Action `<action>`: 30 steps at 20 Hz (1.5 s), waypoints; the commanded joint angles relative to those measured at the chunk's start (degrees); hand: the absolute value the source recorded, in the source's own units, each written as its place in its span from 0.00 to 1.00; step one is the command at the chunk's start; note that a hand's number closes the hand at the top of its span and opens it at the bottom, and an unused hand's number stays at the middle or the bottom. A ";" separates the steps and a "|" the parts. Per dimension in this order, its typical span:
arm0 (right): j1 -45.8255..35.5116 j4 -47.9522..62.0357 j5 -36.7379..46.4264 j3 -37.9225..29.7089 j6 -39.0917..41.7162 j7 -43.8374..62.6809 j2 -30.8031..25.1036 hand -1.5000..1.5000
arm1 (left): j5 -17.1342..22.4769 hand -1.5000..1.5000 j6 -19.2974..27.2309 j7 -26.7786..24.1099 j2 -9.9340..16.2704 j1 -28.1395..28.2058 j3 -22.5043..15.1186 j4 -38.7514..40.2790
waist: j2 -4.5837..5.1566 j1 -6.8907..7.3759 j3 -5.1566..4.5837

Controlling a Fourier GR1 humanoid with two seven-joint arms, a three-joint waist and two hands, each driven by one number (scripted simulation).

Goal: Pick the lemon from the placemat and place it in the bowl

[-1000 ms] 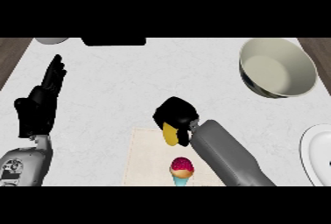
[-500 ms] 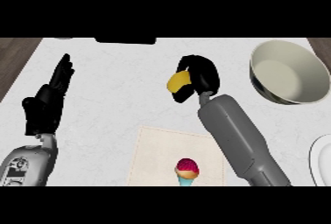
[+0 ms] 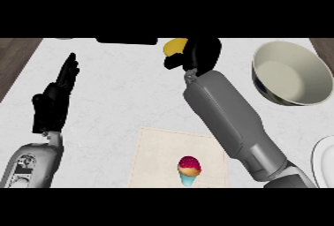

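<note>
While the right hand (image 3: 199, 53) curls round the lemon (image 3: 175, 45) at 12 o'clock | carry toward 2 o'clock, release low over bowl (image 3: 317, 90) | left hand (image 3: 55, 95) open, resting at 9.

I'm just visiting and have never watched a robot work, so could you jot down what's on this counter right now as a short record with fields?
right hand: curled round the lemon, raised near the counter's far edge
lemon: yellow, held, off the placemat
bowl: right of the hand, nothing in it
placemat: near edge, carries an ice cream cone
ice cream cone: red scoop, blue cone
left hand: open, resting at the left
plate: white, at the right edge, only partly seen
</note>
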 commanded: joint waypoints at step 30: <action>9.60 27.10 5.38 -20.02 -22.12 -19.52 -25.72 1.00 | -1.24 0.50 -0.51 2.32 0.14 0.00 2.06 -3.70 | 0.66 -1.02 0.24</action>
